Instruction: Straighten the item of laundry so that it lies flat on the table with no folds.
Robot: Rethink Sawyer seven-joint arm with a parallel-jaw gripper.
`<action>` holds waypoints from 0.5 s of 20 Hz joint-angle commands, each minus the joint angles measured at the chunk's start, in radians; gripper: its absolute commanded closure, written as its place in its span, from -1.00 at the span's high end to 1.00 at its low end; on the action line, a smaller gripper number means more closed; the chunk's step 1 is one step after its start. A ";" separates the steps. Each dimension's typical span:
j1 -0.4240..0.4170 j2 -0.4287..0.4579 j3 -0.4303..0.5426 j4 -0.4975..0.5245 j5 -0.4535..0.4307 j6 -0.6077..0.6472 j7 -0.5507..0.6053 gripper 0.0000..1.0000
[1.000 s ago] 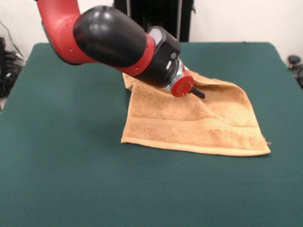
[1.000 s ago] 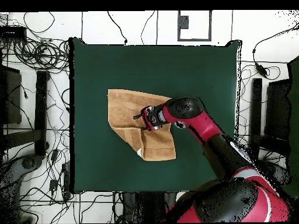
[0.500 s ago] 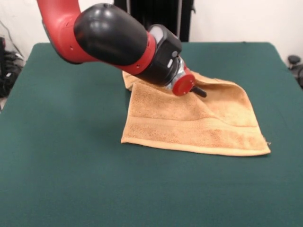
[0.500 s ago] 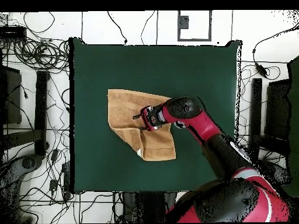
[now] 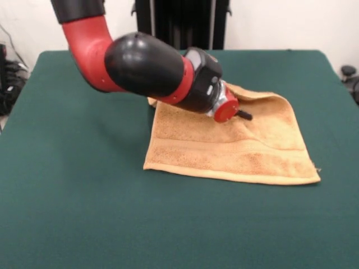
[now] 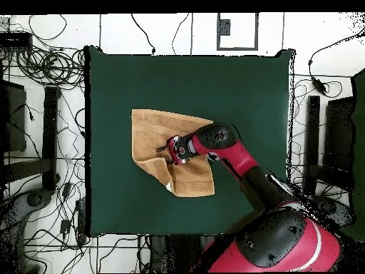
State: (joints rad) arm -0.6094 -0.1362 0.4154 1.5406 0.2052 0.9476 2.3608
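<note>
The towel (image 5: 230, 148) sat mid-table (image 5: 84, 213), still rumpled, with a fold ridge running across it and its far corner folded over on top. The gripper (image 5: 245, 115) was low over that ridge, but honestly I couldn't tell if it was spread or pinching. The bulky arm (image 5: 148, 70) blocked the towel's far corner, and cables (image 6: 43, 68) lay on the floor around the table.

Front camera faces the table (image 5: 84, 213) low; overhead looks straight down.

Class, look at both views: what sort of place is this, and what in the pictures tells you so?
Probably a robotics lab: a red and black robot arm works over a towel on a green-covered table, with loose cables strewn across the floor around it.
</note>
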 commanded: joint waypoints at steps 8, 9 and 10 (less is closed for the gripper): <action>-0.015 0.165 0.135 -0.050 -0.002 -0.072 -0.137 1.00; -0.016 0.150 0.137 -0.043 -0.001 -0.062 -0.123 1.00; -0.018 0.133 0.142 -0.027 -0.001 -0.060 -0.110 1.00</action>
State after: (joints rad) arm -0.6442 -0.0370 0.4593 1.5409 0.2058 0.9486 2.3608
